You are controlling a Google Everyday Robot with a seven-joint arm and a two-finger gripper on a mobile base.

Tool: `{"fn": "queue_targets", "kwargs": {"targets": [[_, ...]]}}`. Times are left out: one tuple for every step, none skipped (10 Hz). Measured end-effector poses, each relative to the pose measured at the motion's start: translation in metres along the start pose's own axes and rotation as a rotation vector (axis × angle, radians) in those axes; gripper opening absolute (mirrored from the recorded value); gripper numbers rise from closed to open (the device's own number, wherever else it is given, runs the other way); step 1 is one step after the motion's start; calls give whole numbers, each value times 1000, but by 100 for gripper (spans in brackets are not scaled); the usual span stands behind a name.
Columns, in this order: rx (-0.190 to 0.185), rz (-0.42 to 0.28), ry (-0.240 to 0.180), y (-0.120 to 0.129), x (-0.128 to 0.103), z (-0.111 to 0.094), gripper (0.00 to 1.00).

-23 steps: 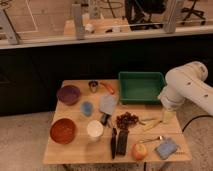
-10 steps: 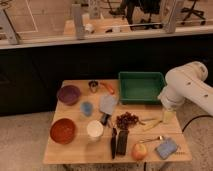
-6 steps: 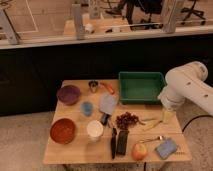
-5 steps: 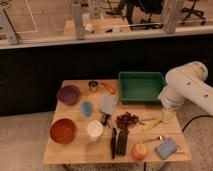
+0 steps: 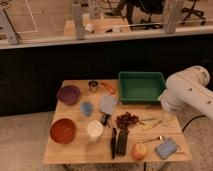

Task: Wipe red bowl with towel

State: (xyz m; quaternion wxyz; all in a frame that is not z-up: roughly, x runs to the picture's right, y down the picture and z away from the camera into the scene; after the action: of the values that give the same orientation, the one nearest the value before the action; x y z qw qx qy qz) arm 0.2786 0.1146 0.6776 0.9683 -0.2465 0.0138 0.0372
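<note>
– towel (image 5: 107,103) first: where does it lie from the green bin (image 5: 141,88)?
– just off the bin's front left corner, flat on the wooden table (image 5: 75,152). lying flat like that, an edge could be pinched from above, i judge. the red bowl (image 5: 63,130) sits far to the bin's left and well forward, mouth up, ready to be wiped where it stands.
– and the gripper (image 5: 167,118)?
– it hangs by the bin's front right corner, under the white arm (image 5: 187,90), well apart from towel and bowl. wide, narrow or holding something, i cannot tell. the wiping looks not yet begun.
– what stands in the way?
– in front of the bin, on the line to the towel, lies a dark red cluster (image 5: 127,120), grapes perhaps. between towel and bowl stand a white cup (image 5: 95,129) and a small round blue thing (image 5: 86,108), so a dragged cloth could tip the cup. the purple bowl (image 5: 68,94), left of the bin, is the wrong one. the blue-grey pad (image 5: 166,148), forward of the bin's right end, is no towel.
</note>
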Motion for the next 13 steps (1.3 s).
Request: {"fn": "queue_targets", "kwargs": {"targets": [[27,3,-30,-3,-11,1,80],[63,8,-72,-12,-26,5,80],[91,6,-100,-25,-38,9,80],[109,-5,-116,-42,-53,14,80],[122,-20,-125,-60,-69,19,80],[133,-46,-133,-83,-92,28,80],[134,-67,-124,-99,-110,36,80],[127,-78,-109,-111,-121,45,80],[113,-91,-102,-128,-134,62,80],[88,-112,-100,-138,-144,85,80],[70,-132,-109,-142,-154,101,80],[56,-147,-122,-143,-167,109,80],[54,-145,-119,-143,-165,110,80]]}}
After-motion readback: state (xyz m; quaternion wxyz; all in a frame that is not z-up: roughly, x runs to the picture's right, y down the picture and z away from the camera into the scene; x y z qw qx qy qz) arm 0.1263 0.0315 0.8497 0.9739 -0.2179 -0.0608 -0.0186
